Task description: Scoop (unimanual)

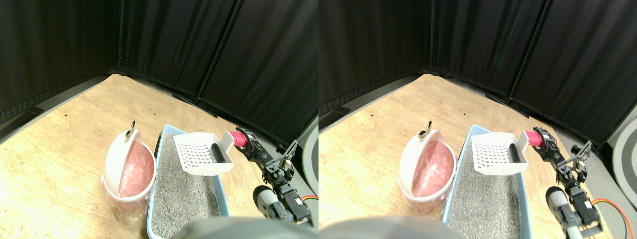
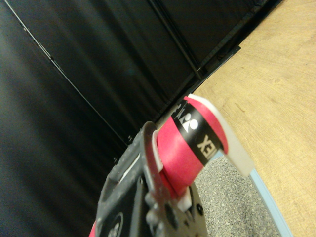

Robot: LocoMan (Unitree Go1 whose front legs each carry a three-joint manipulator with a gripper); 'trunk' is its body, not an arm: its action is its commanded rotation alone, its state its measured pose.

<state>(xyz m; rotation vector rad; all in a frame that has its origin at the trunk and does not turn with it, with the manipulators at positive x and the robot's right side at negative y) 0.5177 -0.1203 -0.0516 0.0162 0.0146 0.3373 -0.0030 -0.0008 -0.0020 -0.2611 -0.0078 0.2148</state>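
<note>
The right gripper (image 1: 242, 140) has its jaws clenched on the pink handle (image 2: 190, 143) of the white litter scoop (image 1: 201, 153), held level above the litter box (image 1: 181, 191) so the dark lump (image 1: 217, 152) stays in, near the pink-lined bin (image 1: 128, 169) beside it

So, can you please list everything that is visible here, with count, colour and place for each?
litter scoop: one, white, slotted, raised above the far end of the litter box
dark lump: one, black, lying in the scoop
scoop handle: one, pink wrap, at the gripper
litter box: one, light blue, filled with grey litter
bin: one, white, pink liner, left of the box
floor: wooden
curtains: black, behind
right gripper: one, dark, lower right, on the handle
</note>
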